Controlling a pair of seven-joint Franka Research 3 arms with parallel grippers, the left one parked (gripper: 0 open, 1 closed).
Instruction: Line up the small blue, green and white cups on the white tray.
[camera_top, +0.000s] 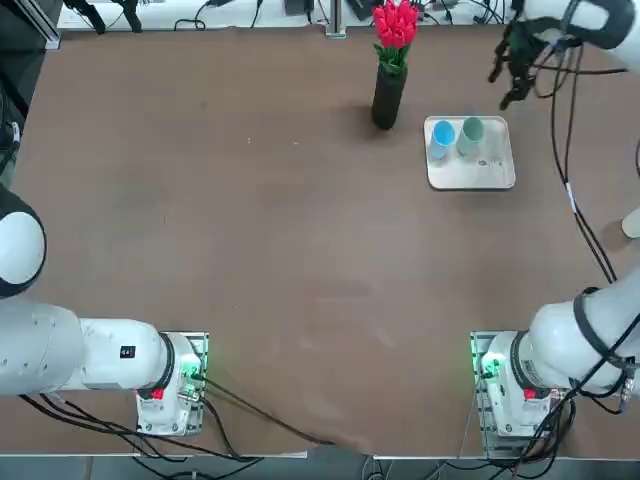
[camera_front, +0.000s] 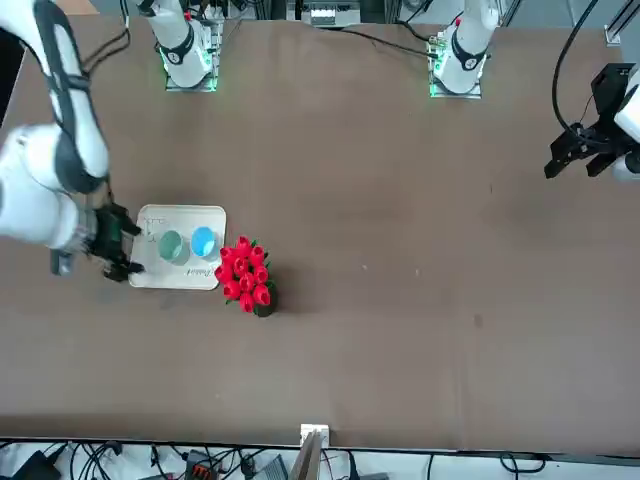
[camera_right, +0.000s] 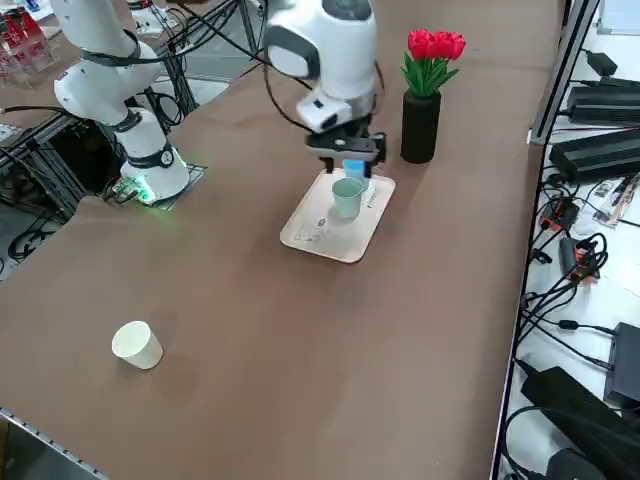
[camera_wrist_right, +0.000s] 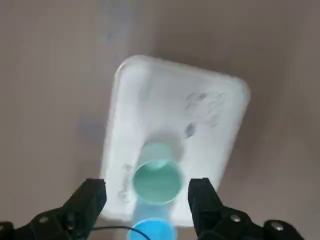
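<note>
two cups stand upright side by side on the tray (camera_top: 497, 175), along its far edge: one cup (camera_top: 442, 135) on the side nearer the vase (camera_top: 388, 98), the other cup (camera_top: 472, 131) beside it. a third cup (camera_right: 137, 345) lies well apart on the table (camera_top: 250, 250), at its right edge.

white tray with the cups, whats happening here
The right arm is lining up cups on the white tray. The blue cup and green cup stand side by side on it. The right gripper hangs just above the green cup, jaws open and holding nothing. The white cup still lies on the table, far from the tray.
</note>
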